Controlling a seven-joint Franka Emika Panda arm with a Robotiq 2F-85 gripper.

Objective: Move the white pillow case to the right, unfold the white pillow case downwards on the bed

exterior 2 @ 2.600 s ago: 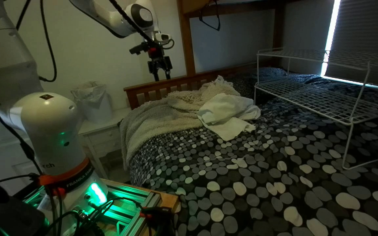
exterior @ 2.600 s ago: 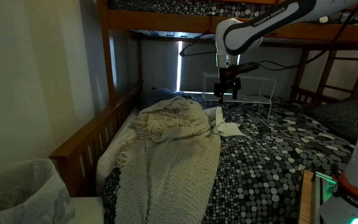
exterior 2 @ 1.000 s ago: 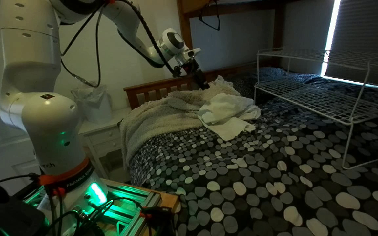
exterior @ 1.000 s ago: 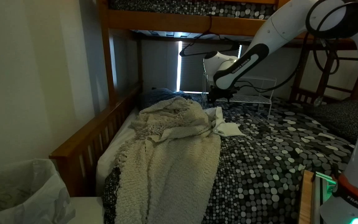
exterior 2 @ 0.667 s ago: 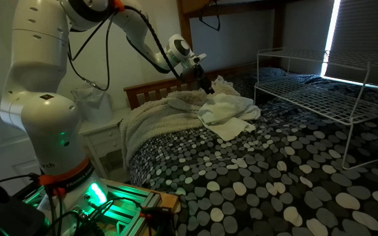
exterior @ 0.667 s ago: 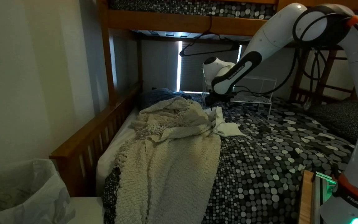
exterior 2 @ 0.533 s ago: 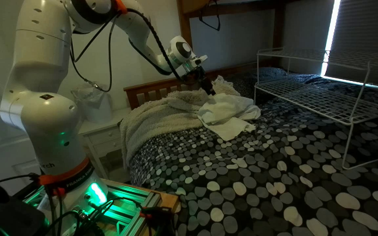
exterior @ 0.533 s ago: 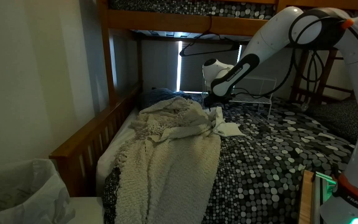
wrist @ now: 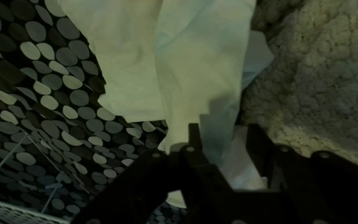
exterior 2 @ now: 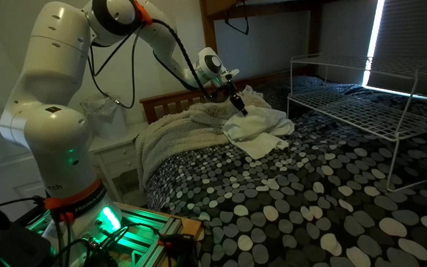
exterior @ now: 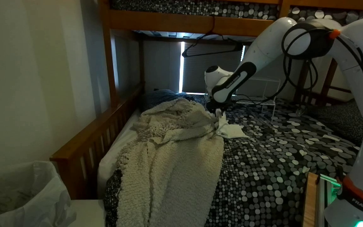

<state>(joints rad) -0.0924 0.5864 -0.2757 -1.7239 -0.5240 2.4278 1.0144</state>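
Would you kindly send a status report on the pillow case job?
Gripper open, contact unclear. White pillow case bunched below, not yet unfolded. Cream blanket alongside, possibly in the way.

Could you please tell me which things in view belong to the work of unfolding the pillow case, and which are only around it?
For the job:
pillow case
bed
gripper, jaws apart

Only around:
blanket
wire rack
hanger
bin
nightstand

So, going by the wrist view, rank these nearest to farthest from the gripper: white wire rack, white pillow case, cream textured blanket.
1. White pillow case: directly below the open gripper.
2. Cream textured blanket: along the image's right side.
3. White wire rack: bottom-left corner.
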